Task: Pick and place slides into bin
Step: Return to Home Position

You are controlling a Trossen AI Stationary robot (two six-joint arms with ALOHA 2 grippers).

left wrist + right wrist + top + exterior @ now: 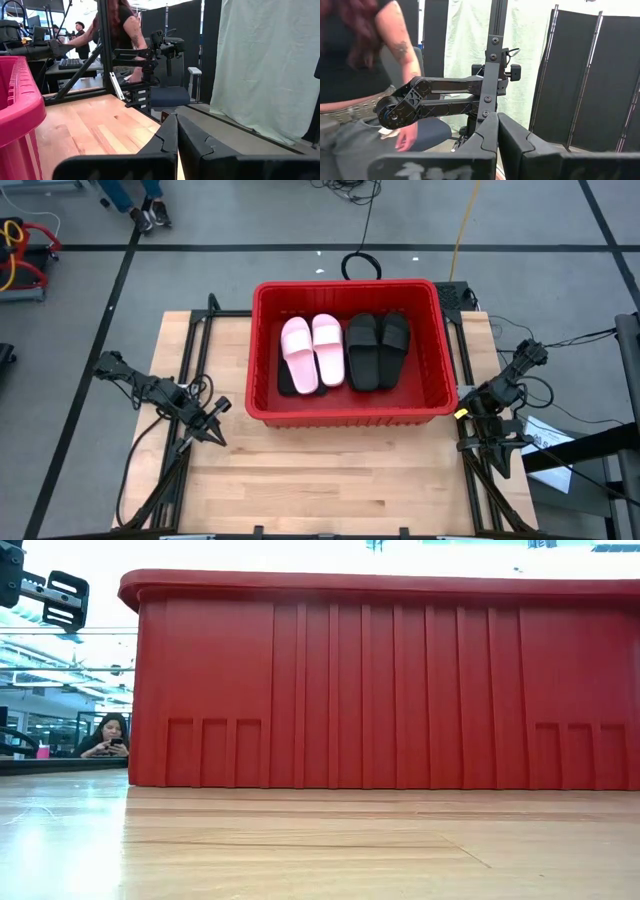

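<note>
Slides all in bin; none seen outside it.
Left gripper, right gripper at surface's near sides; fingers of both pressed together, empty.

The left arm and right arm are matte black, jointed, with thin black cables looping alongside; left gripper and right gripper have angular, notched black jaws

Pink slides and black slides lie inside red bin.

Bright, even; bkgd glare, low view
</note>
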